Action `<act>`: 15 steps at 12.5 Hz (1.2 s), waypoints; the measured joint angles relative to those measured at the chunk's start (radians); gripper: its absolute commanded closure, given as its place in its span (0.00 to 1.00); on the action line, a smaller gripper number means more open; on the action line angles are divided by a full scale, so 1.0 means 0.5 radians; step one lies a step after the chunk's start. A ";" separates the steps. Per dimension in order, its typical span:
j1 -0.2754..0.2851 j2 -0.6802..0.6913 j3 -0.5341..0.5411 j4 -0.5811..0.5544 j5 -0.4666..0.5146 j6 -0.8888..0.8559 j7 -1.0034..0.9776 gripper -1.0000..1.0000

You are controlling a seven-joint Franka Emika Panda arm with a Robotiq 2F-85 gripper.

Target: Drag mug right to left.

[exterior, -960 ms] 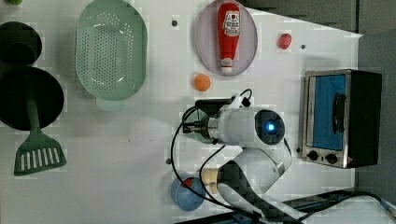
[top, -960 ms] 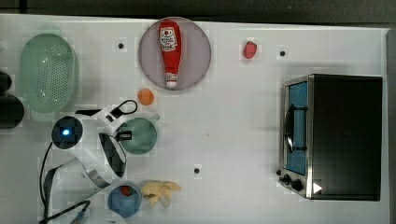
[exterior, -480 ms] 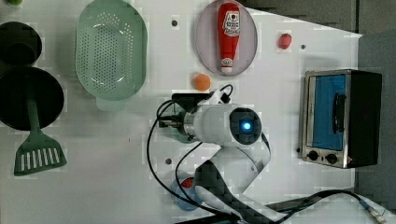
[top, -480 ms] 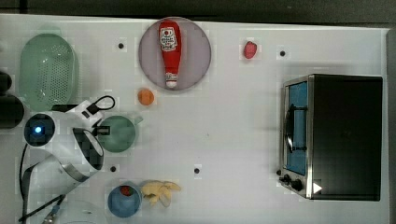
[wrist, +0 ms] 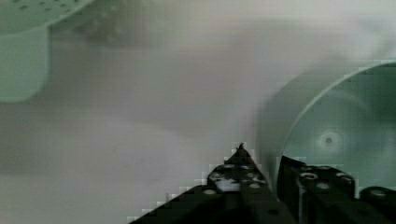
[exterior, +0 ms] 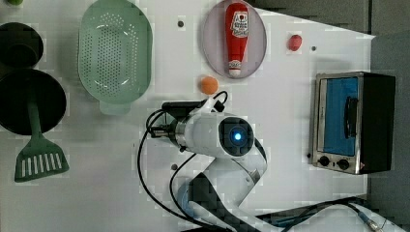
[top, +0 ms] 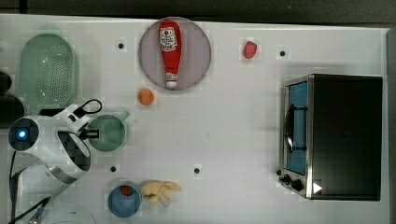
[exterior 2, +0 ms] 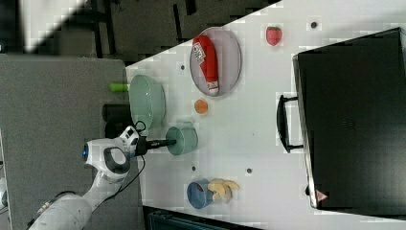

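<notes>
Where print shows at all, too small to read: a white label on the red bottle (top: 169,51), lying flat on a round grey plate (top: 198,60) at twelve o'clock of the table (top: 233,140) in the top view. Also a small white triangle mark on the oven (top: 336,135) at its lower corner, red-edged in the right view.

Mug (top: 109,135): round, smooth, teal-green, upright, with a handle nub at one o'clock on its rim. Stands at nine o'clock of the table in the top view. Claw (top: 92,134) clenched on the mug's wall at its nine o'clock, one black finger (wrist: 238,182) outside and the other inside, seen plainly from the wrist.

Around the mug in the top view:
- At eleven o'clock, near, a pale green oval colander (top: 46,70), perforated all over.
- At one o'clock, an orange ball (top: 145,96), apart from the mug.
- At six o'clock, a blue bowl (top: 113,205) holding something red, with a pale yellow bunch (top: 161,191) touching its rim.
- At three o'clock, well apart, the boxy metal oven with a blue glass door and two knobs.
- Near the far edge, a small red fruit (top: 250,49).

In the left view, a green slotted spatula (exterior: 36,154) leaning into a black pot (exterior: 24,104).

White arm over the mug's nine o'clock side, black cable looped above it.
</notes>
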 measured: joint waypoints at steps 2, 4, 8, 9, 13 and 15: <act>0.009 0.029 0.002 0.062 0.009 -0.021 0.011 0.59; 0.021 0.014 -0.004 0.076 0.012 -0.089 0.018 0.36; 0.025 -0.208 -0.014 0.084 0.088 -0.325 0.040 0.00; 0.027 -0.292 -0.024 0.090 0.103 -0.341 0.049 0.00; 0.057 -0.549 -0.138 0.295 0.130 -0.354 0.059 0.00; 0.048 -0.645 -0.272 0.381 0.168 -0.385 0.062 0.00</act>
